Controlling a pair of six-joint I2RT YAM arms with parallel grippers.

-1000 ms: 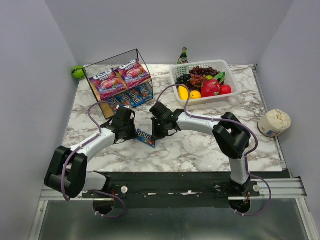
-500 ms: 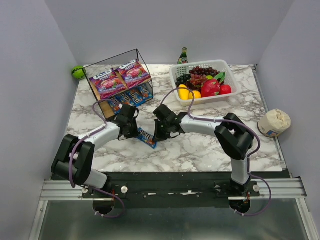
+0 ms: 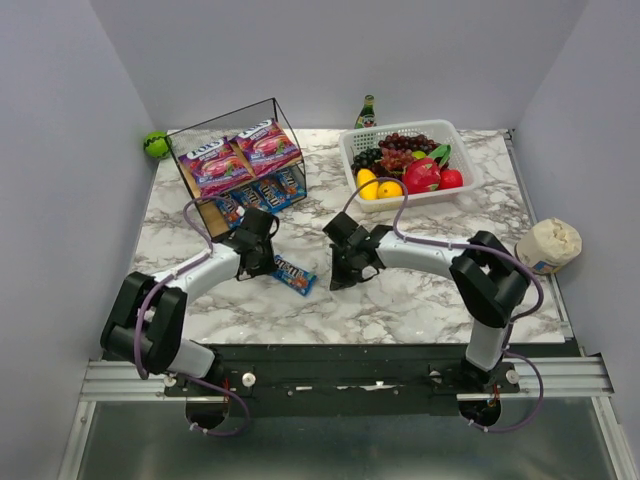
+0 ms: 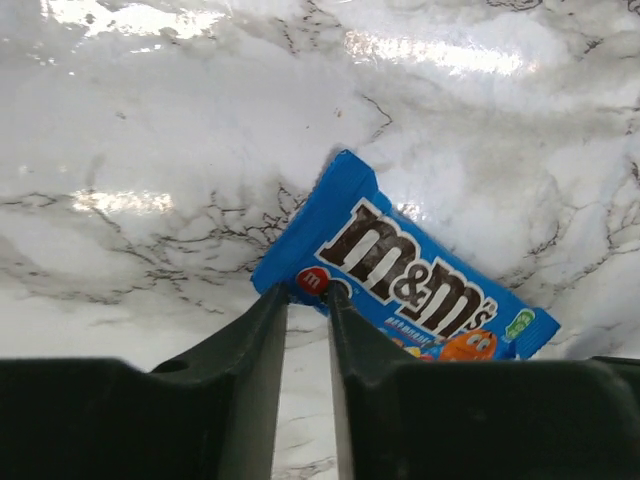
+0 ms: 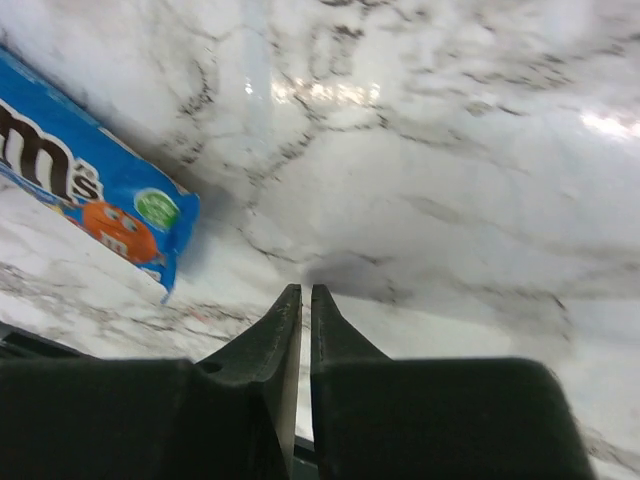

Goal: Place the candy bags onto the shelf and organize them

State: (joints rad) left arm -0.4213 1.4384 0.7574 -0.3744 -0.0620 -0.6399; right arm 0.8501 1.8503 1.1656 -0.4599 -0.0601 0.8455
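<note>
At the blue packet (image 4: 400,275) lying on the surface (image 4: 200,120): left end effector (image 4: 307,295) touching its edge, grasp impossible to tell; nearby, right end effector (image 5: 298,292) clenched empty.

blue packet (image 4: 400,270): glossy plastic film | table (image 4: 150,150): polished marble

Take the shelf (image 3: 206,214) as your marker. Two large bags (image 3: 216,165) lie on its top board, small packets (image 3: 262,194) on its lower board. One loose packet (image 3: 294,275) lies on the table (image 3: 400,300) in front of it. A ball (image 3: 155,144) sits to its left, a bottle (image 3: 367,113) and basket (image 3: 467,160) to its right.
</note>
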